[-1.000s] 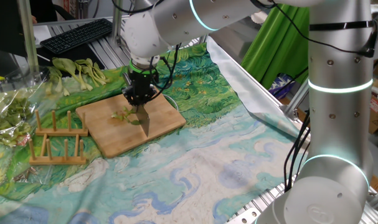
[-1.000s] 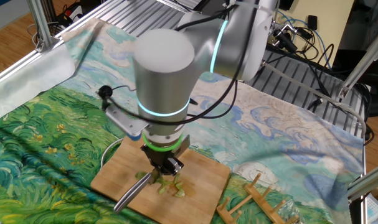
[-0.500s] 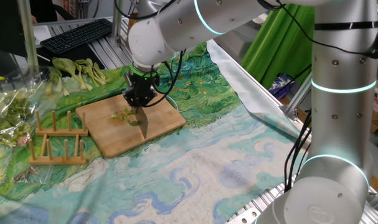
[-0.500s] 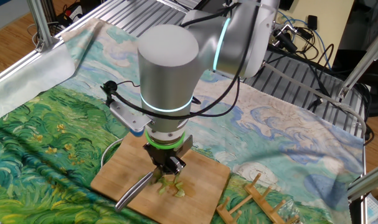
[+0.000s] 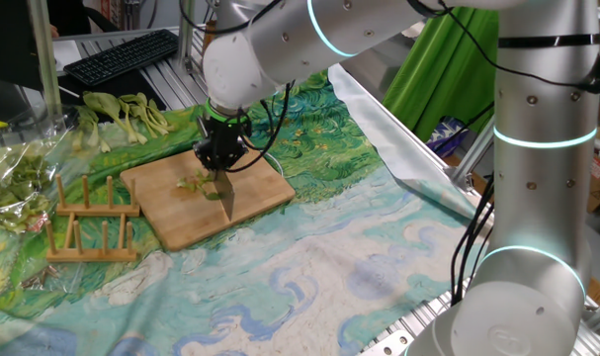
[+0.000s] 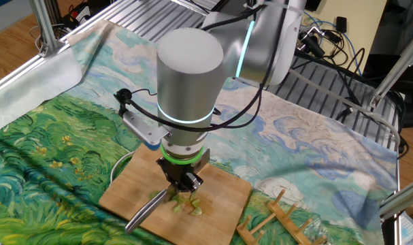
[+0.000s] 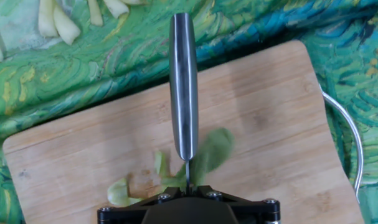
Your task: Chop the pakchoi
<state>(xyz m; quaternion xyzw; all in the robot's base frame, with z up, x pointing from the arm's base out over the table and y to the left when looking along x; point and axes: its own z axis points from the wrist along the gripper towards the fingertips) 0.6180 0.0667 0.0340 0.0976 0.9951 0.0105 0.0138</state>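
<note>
Our gripper (image 5: 220, 166) is clamped on a knife (image 7: 183, 87), blade down on the pakchoi (image 7: 207, 155) in the middle of the bamboo cutting board (image 7: 269, 124). We judge the chopping partly done: small green bits lie left of the blade, while a larger leaf piece on the right remains to be cut.

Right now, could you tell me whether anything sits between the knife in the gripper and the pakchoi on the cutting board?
Nothing visible does. The gripper holds the knife directly over the pakchoi on the cutting board.
</note>
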